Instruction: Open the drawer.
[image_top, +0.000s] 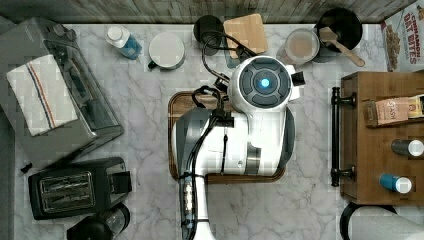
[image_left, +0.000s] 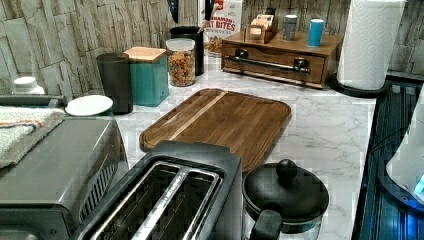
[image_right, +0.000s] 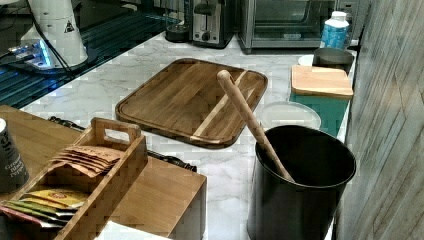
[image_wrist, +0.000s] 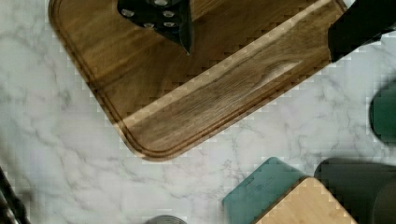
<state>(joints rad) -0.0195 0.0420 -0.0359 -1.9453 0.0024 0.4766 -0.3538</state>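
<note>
I see the drawer (image_left: 274, 65) shut in its wooden cabinet (image_top: 380, 165) at the top view's right edge of the marble tabletop (image_top: 145, 110), its black bar handle (image_top: 335, 136) facing the cutting board (image_left: 220, 122). My tool (image_wrist: 261, 32) hangs above that board, well apart from the handle; its two dark fingers (image_wrist: 163, 18) stand spread, holding nothing
</note>
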